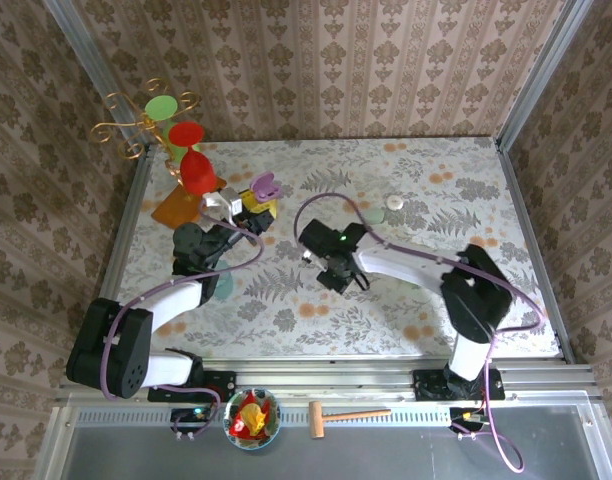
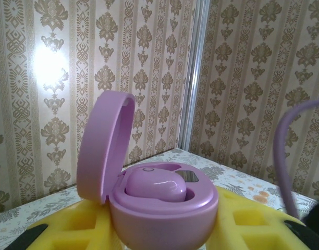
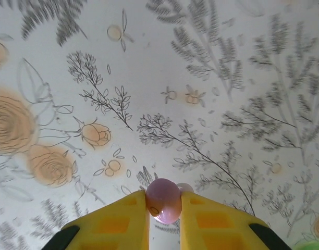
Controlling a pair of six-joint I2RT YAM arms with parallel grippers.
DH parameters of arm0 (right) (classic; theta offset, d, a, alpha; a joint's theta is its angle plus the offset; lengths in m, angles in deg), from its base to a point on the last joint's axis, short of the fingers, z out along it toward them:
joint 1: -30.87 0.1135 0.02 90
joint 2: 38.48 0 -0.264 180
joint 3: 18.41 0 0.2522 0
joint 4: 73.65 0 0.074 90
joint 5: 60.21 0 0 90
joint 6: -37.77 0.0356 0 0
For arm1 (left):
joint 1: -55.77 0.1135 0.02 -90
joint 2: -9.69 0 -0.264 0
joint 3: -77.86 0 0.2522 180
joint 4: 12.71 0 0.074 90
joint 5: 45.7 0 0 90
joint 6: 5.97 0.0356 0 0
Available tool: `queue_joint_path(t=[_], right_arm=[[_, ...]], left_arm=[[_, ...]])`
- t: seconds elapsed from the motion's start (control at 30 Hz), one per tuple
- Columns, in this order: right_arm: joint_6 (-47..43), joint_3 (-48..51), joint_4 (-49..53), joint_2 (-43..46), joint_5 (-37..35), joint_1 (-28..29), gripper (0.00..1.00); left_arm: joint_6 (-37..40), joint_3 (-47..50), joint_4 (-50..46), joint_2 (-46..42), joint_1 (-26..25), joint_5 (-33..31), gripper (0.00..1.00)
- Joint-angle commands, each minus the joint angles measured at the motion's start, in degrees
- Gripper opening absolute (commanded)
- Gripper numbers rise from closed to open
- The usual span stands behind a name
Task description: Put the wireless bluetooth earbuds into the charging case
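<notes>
- Top view: the left jaws hold the open charging case (image 1: pixel 263 186) near the counter's (image 1: pixel 466 170) far-left corner; the right jaws are over its middle.
- Left wrist: jaws clamped on the case, lid up, a lilac earbud (image 2: pixel 154 186) seated inside.
- Right wrist: jaws clamped on a second earbud (image 3: pixel 163 200), over the counter.

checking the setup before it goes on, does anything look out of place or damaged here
Nothing stands out. The left tool holds the charging case open, a lilac earbud seated inside; the right tool pinches a second earbud over the table. Nothing spilled or damaged.
</notes>
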Motion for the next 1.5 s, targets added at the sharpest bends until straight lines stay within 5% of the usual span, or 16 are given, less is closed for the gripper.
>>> queue_joint_path(t=[0.0, 0.33, 0.67, 1.47], right_arm=[[2.1, 1.7, -2.9, 5.8, 8.5, -2.2, 0.18], [5.9, 2.5, -8.9, 17.4, 30.0, -9.5, 0.18], [10.5, 0.4, -17.4, 22.0, 43.3, -12.5, 0.18], [13.5, -0.4, -22.6, 20.7, 47.3, -16.7, 0.18]], left_arm=[[1.4, -0.9, 1.1, 0.3, 0.3, 1.7, 0.21], [1.5, 0.5, 4.6, 3.2, -0.5, 6.9, 0.2], [1.7, -1.9, 4.7, 6.7, -3.3, 16.8, 0.21], [-0.1, -6.0, 5.3, 9.1, -6.0, 29.5, 0.19]])
